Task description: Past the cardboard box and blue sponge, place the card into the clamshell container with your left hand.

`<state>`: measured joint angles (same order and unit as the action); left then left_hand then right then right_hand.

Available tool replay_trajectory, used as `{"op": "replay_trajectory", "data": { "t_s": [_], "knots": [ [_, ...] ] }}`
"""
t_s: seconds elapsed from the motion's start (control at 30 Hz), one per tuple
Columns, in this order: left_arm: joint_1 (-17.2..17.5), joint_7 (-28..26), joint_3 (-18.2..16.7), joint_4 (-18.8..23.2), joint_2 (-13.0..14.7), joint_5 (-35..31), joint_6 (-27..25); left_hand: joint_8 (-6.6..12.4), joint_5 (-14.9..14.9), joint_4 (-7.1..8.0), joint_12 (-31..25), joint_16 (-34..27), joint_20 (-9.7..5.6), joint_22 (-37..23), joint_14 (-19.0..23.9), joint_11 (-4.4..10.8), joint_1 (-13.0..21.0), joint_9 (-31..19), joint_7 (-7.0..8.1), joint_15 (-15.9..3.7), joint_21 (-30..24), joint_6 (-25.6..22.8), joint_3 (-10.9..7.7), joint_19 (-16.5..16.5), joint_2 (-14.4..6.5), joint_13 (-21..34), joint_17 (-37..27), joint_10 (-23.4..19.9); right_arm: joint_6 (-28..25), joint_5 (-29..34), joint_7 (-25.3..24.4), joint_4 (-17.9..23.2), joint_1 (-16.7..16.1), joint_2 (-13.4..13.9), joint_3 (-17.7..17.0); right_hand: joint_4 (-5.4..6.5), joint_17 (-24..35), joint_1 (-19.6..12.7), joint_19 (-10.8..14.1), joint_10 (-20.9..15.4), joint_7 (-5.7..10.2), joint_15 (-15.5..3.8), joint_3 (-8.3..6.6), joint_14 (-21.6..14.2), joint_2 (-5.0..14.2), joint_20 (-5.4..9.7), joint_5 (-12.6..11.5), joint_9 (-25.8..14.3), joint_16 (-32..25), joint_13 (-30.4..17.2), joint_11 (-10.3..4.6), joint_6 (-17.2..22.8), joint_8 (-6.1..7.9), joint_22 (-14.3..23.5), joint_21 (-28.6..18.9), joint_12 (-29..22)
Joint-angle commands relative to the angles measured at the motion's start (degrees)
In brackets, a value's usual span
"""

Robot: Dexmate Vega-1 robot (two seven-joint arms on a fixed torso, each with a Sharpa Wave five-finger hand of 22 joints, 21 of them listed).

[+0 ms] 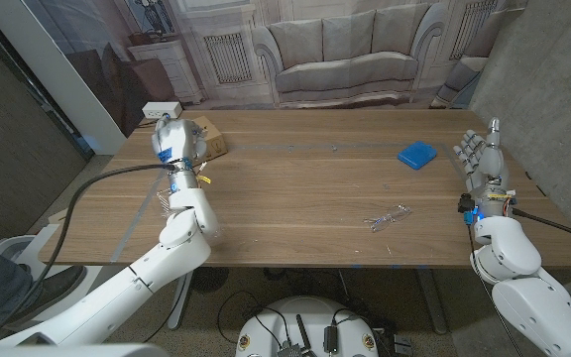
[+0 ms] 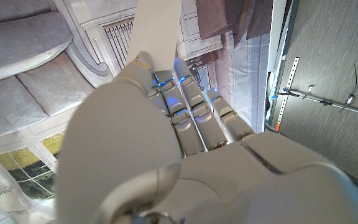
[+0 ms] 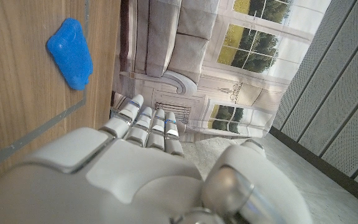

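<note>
Up at the table's far left, the left hand pinches a white card over the cardboard box. Right hand stands empty, fingers straight, near the blue sponge.

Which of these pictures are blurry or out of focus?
Head view: evenly lit and sharp, the blue sponge crisp. Left wrist view: the left hand looms close and soft-edged. Right wrist view: the right hand blurs near the lens, while the sponge stays fairly clear.

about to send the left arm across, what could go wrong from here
The left hand sits right beside the cardboard box, so swinging across could knock it. The card looks held only at the fingertips and may slip on the way.
</note>
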<state>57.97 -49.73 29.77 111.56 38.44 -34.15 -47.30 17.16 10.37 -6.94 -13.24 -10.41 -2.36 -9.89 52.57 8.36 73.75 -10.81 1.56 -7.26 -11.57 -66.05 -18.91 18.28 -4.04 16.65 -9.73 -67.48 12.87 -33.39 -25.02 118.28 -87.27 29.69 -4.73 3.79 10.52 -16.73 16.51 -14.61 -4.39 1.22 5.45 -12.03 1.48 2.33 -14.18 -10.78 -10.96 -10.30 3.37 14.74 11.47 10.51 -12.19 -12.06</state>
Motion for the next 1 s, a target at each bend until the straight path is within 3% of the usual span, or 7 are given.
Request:
{"op": "replay_trajectory", "data": {
  "t_s": [0.03, 1.0],
  "knots": [
    [4.04, 0.39, -2.32, 3.94, 1.25, -0.59, -0.22, -0.17, -0.17, 0.03, 0.25, 0.05, -3.31, -0.07, -0.28, 0.04, -0.36, -0.17, 0.31, -4.04, 0.32, -0.18, -0.4, 0.45, 0.0, 0.24, -0.16, 0.09, -0.81, 0.29, 0.47, 0.18, 0.08, -0.24, -0.28, -0.04, 0.2, -0.39, 0.4, -0.22, 0.05, 0.11, 0.44, -0.13, 0.0, 0.11, 0.02, -0.13, 0.12, -0.28, -0.01, 0.52, -0.18, 0.15, 0.28, 0.06],
    [10.23, 0.43, -4.81, 6.73, 1.88, -1.27, -0.74, -0.17, -0.21, 0.14, 0.29, -0.01, -3.29, -0.07, -0.41, 0.14, -0.72, -0.18, 0.54, -4.09, 0.37, -0.29, -1.12, 0.3, 0.23, 0.79, -0.19, 0.0, -1.75, 0.28, 0.71, 0.16, 0.2, -0.28, -0.38, -0.07, 0.2, -0.41, 0.44, -0.27, 0.09, 0.1, 0.59, -0.19, 0.07, 0.11, 0.05, -0.13, 0.11, -0.28, 0.0, 0.53, -0.18, 0.16, 0.32, 0.05]
  ]
}}
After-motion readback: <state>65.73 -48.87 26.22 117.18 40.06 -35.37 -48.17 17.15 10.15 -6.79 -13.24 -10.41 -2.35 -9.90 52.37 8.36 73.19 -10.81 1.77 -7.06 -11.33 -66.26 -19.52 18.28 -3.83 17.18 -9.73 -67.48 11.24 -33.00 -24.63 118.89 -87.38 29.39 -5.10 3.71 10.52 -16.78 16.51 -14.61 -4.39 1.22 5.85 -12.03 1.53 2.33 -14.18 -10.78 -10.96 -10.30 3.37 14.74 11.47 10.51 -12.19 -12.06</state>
